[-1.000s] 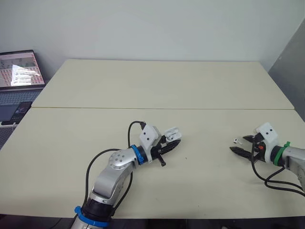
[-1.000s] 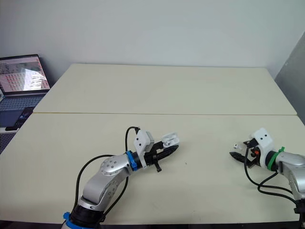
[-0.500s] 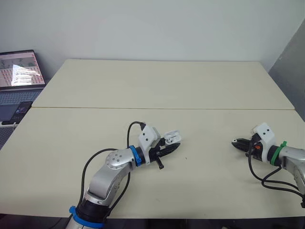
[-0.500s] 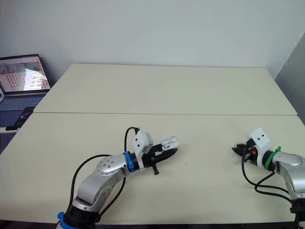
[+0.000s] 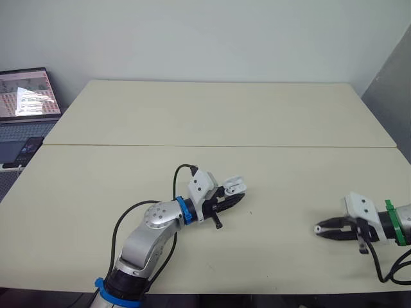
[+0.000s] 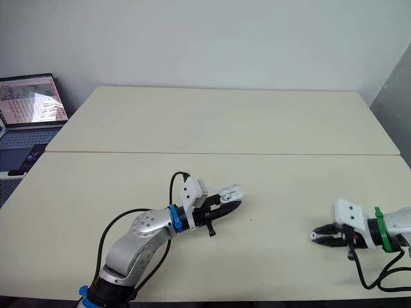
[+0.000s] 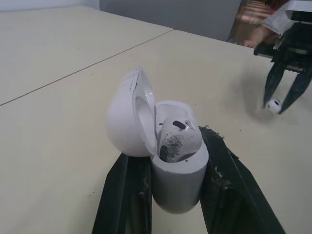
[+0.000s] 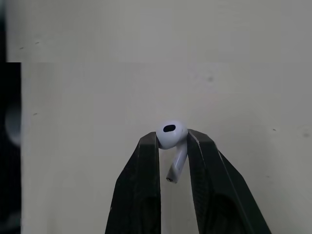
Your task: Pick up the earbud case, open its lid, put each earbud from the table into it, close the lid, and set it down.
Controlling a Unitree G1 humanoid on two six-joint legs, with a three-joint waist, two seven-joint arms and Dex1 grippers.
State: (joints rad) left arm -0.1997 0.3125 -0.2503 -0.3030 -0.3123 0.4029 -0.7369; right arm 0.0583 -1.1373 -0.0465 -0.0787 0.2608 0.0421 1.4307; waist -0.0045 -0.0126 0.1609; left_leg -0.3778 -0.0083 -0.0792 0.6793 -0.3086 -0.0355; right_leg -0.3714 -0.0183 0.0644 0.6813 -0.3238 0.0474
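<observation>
Left wrist view looks onto the earbud case (image 7: 178,170), which stands upright between the two black fingers (image 7: 124,195) of the left gripper (image 5: 236,196); the fingers are clamped on its sides. The lid (image 7: 127,117) is hinged open and tipped back to one side. One earbud (image 7: 176,138) sits in the case, its rounded head poking above the rim. Whether the bay beside it holds anything cannot be made out. From the head camera, the case is held close to the table (image 5: 257,115), near the middle of its front half. Well apart from it, toward the robot's right, the right gripper (image 5: 321,229) hovers low over the table. Its fingers are pinched on the second earbud (image 8: 171,135), gripping the white head while the stem lies between the fingertips (image 8: 148,144). A laptop (image 5: 26,96) stands open beyond the table's left edge.
</observation>
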